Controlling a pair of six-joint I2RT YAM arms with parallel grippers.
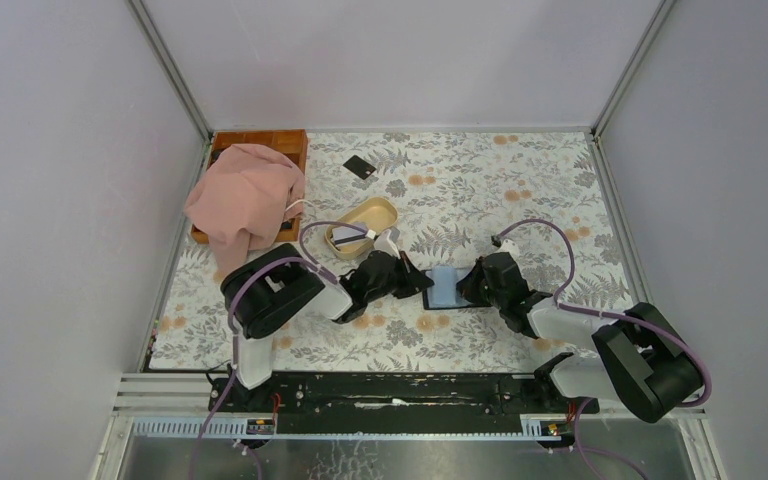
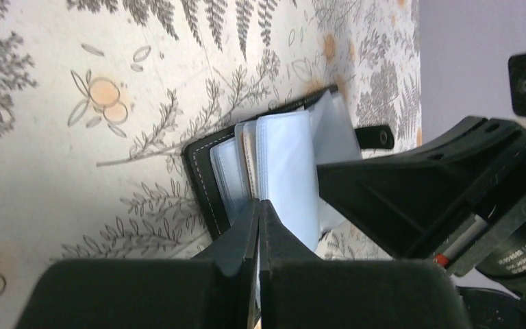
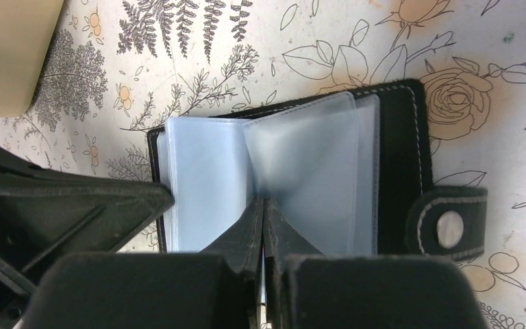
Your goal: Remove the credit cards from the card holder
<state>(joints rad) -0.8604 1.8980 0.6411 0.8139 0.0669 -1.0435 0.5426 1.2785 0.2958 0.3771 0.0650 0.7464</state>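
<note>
The small black bifold card holder (image 1: 445, 285) lay open and flat on the flower-printed table cover (image 1: 520, 190). It sat near the middle of the table, just in front of the two arms. Its long axis ran left to right, one cover toward each arm, and its spine pointed away from the bases. Clear blue-grey plastic sleeves (image 3: 315, 171) fanned up from the spine. In the right wrist view a black stitched strap with a pale stud (image 3: 448, 223) stuck out past the right cover.

The left gripper (image 2: 259, 216) was clenched, its tips at the lower edge of the sleeves. The right gripper (image 3: 264, 212) was clenched too, its tips at the foot of the fan. Whether either pinched a thin leaf could not be told. From above, the two heads hid both ends of the holder.

One thin black credit card (image 1: 360, 167) lay well apart on the far side. Between it and the holder sat a beige oval dish (image 1: 385, 212), close behind the left gripper. At the far left a pink cloth (image 1: 245, 200) was draped over a brown wooden tray (image 1: 280, 140).
</note>
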